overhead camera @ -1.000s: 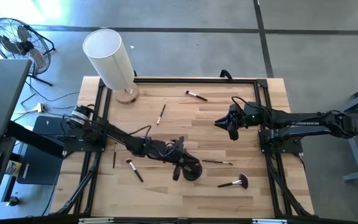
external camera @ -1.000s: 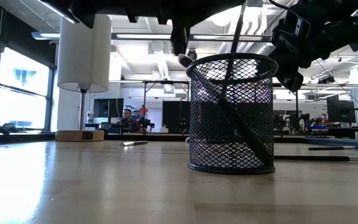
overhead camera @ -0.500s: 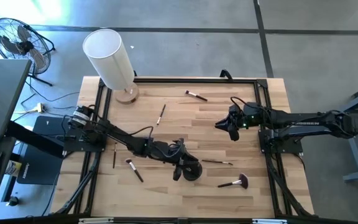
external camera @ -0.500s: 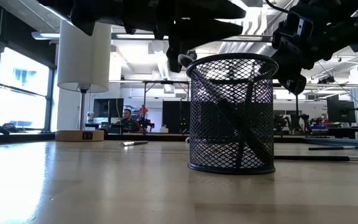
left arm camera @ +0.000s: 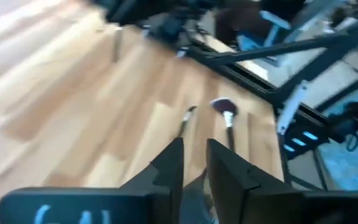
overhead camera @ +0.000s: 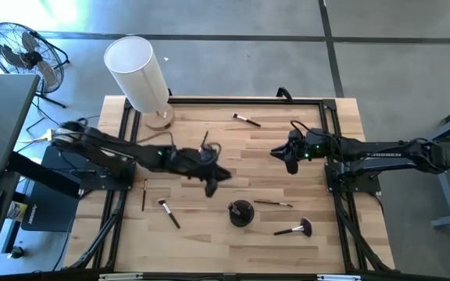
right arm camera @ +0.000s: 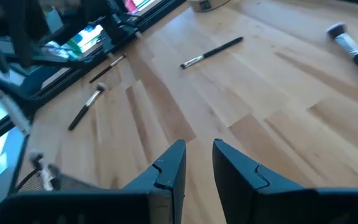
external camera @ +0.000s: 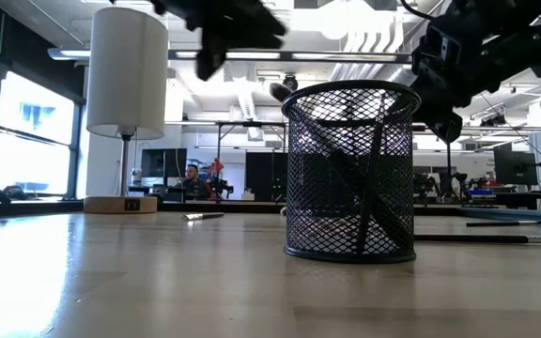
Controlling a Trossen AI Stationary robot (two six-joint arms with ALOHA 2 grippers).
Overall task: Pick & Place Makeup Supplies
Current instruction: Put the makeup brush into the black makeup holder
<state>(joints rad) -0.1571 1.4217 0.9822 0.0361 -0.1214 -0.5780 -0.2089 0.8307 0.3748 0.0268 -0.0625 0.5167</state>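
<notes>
The black mesh cup [overhead camera: 241,212] [external camera: 350,169] stands near the table's near edge, with dark brushes leaning inside it. Loose makeup brushes lie flat on the wood: one far [overhead camera: 246,119], one by my left arm [overhead camera: 203,140], two near the left rail [overhead camera: 143,193] [overhead camera: 168,212], a thin one [overhead camera: 273,203] and the reddish-brown fluffy one [overhead camera: 294,229] right of the cup. My left gripper [overhead camera: 211,184] [left arm camera: 194,155] hovers left of and beyond the cup, open by a narrow gap and empty. My right gripper [overhead camera: 287,158] [right arm camera: 199,155] waits over the right half, also narrowly open and empty.
A big white cylinder [overhead camera: 139,74] [external camera: 127,70] stands on a wooden base at the far left corner. A black frame [overhead camera: 330,125] runs round the table's edges. Bare wood lies between the cup and the near edge.
A brush that stood upright above the cup one second ago has dropped in and now leans among the others. My left gripper has risen from over the cup and swung toward the table's far left, away from the cup. The right arm has kept still.
</notes>
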